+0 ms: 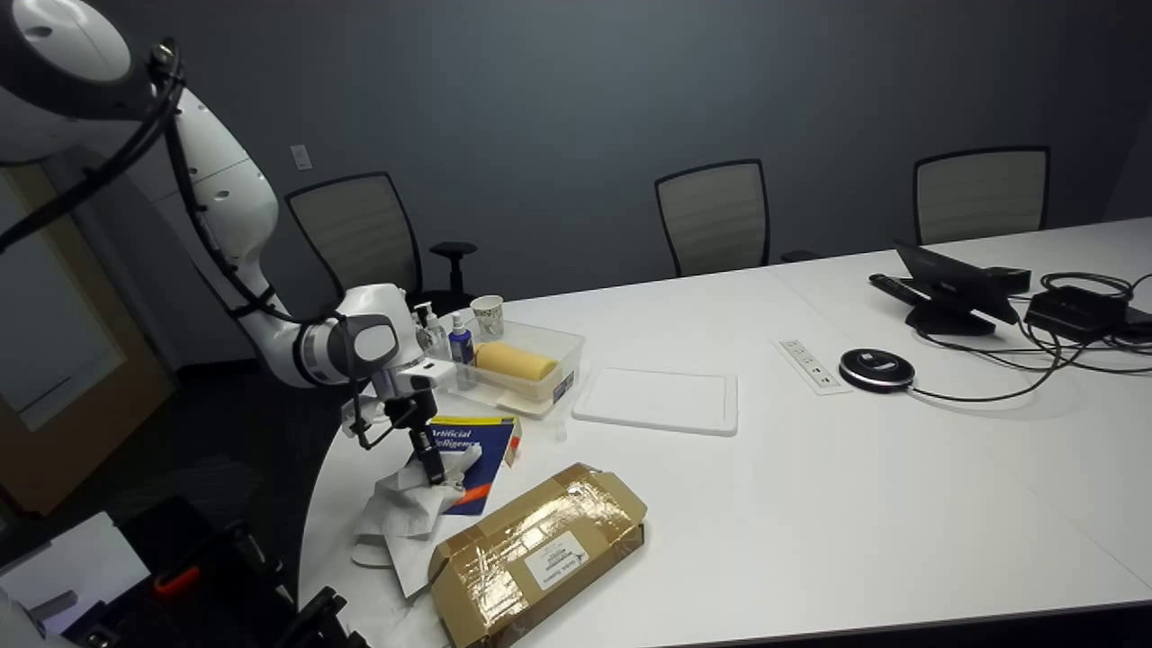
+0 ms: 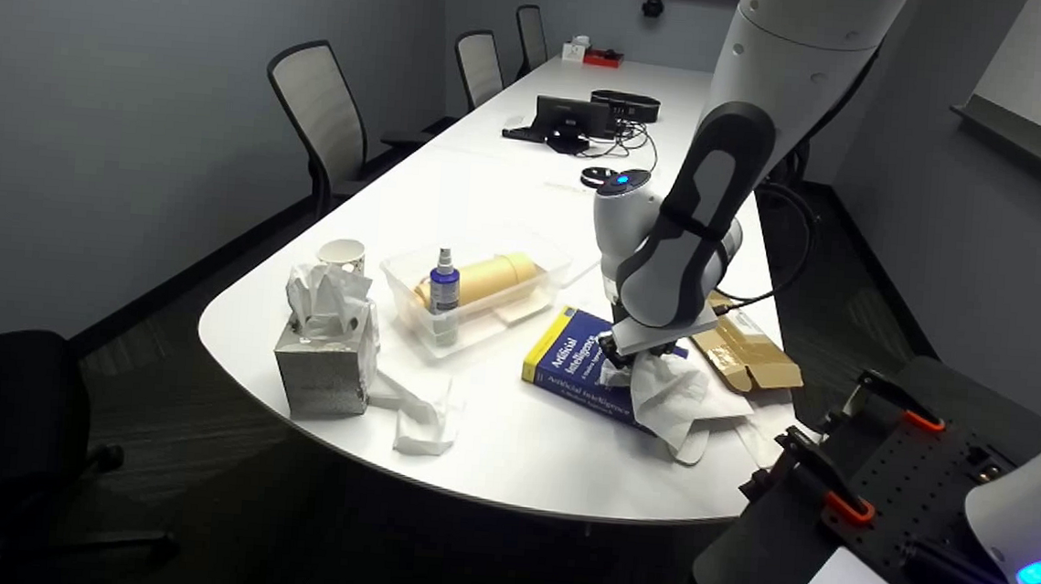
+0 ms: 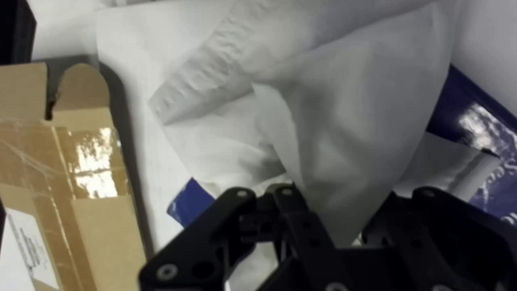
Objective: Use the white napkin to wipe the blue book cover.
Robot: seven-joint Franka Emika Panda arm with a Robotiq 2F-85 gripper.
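The blue book cover (image 1: pixel 493 448) lies flat on the table, yellow band at its top edge; it also shows in an exterior view (image 2: pixel 586 333) and in the wrist view (image 3: pixel 460 111). The white napkin (image 1: pixel 409 511) is crumpled over the book's lower part and spills past its edge; it shows in an exterior view (image 2: pixel 664 396) and fills the middle of the wrist view (image 3: pixel 355 101). My gripper (image 1: pixel 434 477) points down on the book and is shut on the napkin, which bulges up between its fingers. Its fingertips are hidden by the napkin in the wrist view.
A flat white sheet (image 3: pixel 129 60) lies under the napkin. A brown cardboard box (image 1: pixel 594 504) is beside the book. A clear bin (image 1: pixel 569 364) with a yellow roll (image 1: pixel 515 362) and blue spray bottle (image 1: pixel 461 344) stands behind. A tissue box (image 2: pixel 322 377) stands near the table edge.
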